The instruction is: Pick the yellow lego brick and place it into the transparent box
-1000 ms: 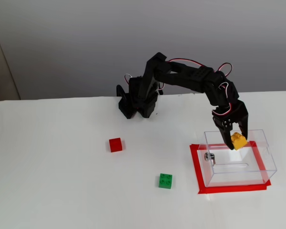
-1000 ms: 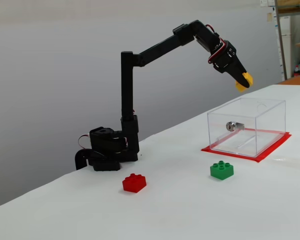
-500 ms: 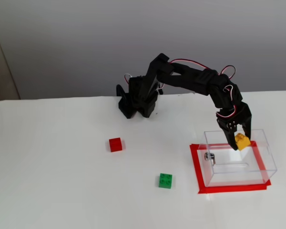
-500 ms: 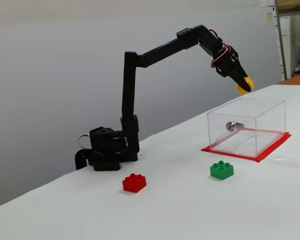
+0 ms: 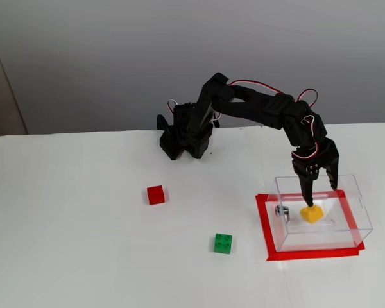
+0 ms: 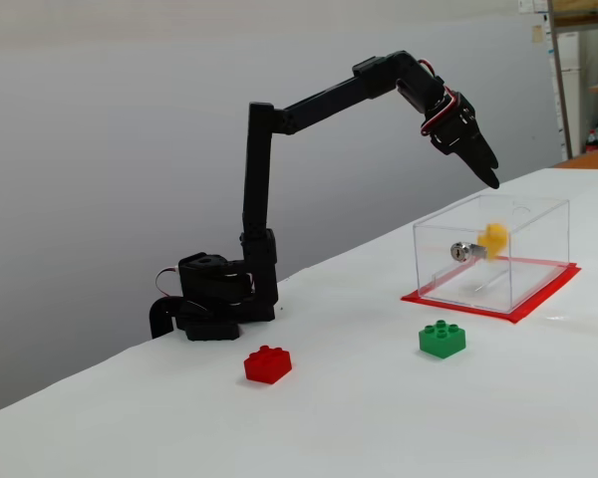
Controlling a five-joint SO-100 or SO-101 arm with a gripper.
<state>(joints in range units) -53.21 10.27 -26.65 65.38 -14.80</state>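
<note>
I am holding the pincer (image 5: 319,190) above the transparent box (image 5: 353,218), and its jaws are standing apart with nothing between them — the yellow lego brick (image 5: 312,213) is no longer in my grip. I am keeping the fingertips over the open top, toward the back wall, so that a released brick goes inside the walls and not onto the table. The brick is sitting within the box outline; in the raised fixed view it is lying just below the fingertips, tilted on a corner.

The side-on fixed view is telling me what the raised one cannot: the pincer (image 6: 486,171) is hanging clear of the rim, not dipping into the box, and the brick (image 6: 493,236) is showing about halfway up the clear wall (image 6: 538,261), so I judge it is falling or bouncing rather than resting on the floor. There the jaws are overlapping into one dark wedge, and only the raised view is showing their gap.

The red tape frame (image 5: 263,224) is marking where the box belongs. The green brick (image 5: 222,243) and the red brick (image 5: 156,194) are lying well apart from it, untouched.
</note>
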